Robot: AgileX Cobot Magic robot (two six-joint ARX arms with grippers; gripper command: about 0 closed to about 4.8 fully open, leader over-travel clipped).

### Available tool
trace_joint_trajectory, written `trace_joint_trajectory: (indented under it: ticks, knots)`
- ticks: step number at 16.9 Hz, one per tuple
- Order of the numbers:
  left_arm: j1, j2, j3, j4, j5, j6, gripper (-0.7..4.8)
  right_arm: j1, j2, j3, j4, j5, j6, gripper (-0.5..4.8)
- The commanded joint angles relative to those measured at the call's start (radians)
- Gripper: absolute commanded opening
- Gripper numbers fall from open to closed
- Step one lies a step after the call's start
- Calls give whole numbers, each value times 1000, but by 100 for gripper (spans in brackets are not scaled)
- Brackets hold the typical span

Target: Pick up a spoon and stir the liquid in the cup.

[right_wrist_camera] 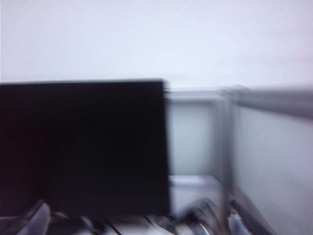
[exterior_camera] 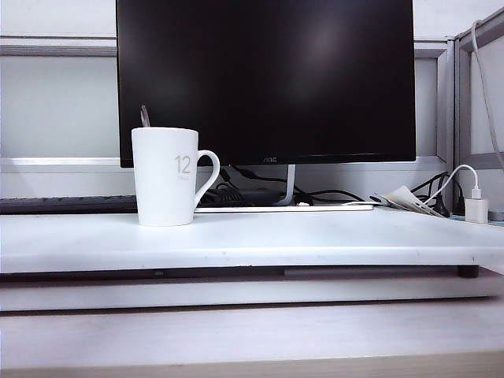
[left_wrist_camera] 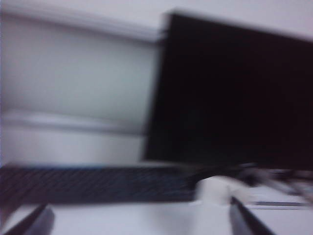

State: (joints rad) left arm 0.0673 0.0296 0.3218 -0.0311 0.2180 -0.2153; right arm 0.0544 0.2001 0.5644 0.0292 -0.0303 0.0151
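Observation:
The cup (exterior_camera: 165, 177) is a tall white mug marked "12", standing on the left part of the white desk (exterior_camera: 315, 236) with its loop handle turned right. The spoon (exterior_camera: 145, 116) shows only as a thin grey handle rising from the cup's rim at its left. Neither arm appears in the exterior view. In the blurred left wrist view, my left gripper (left_wrist_camera: 139, 223) is open, its dark fingertips (left_wrist_camera: 34, 223) far apart over bare desk. In the equally blurred right wrist view, my right gripper (right_wrist_camera: 139, 223) is open too, with nothing between its fingertips (right_wrist_camera: 36, 218).
A large black monitor (exterior_camera: 266, 79) stands behind the cup, on a stand with tangled cables (exterior_camera: 315, 195). A dark keyboard (exterior_camera: 67, 205) lies at the back left. A white charger (exterior_camera: 476, 209) and papers (exterior_camera: 405, 201) sit at the back right.

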Motion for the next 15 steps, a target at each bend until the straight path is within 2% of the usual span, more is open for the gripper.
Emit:
trace_joint_trajectory:
  ticks: [1,3,4,5,7,10,11,12,15]
  knots:
    - [-18,132,43,76,123,6,479,0,268,175,112,-195,-5,453]
    - [-52,279,87,173,246,11,479,13,471,334,125,-339,-3,453]
    - [-72,347,125,175,275,37,479,35,555,401,124,-392,8,453]
    - [-102,422,175,161,280,79,479,76,649,471,124,-439,23,453]
    - [-194,613,301,148,268,138,479,231,869,604,126,-436,21,453]
    - [-299,790,424,36,145,171,479,387,1105,714,126,-439,11,453]
    - [-344,832,434,-3,65,183,479,438,1213,749,124,-445,8,453]
    - [-365,853,434,-48,-9,185,479,475,1291,766,114,-447,8,453]
    - [-375,906,432,-168,-126,224,479,555,1479,790,119,-447,-3,448]
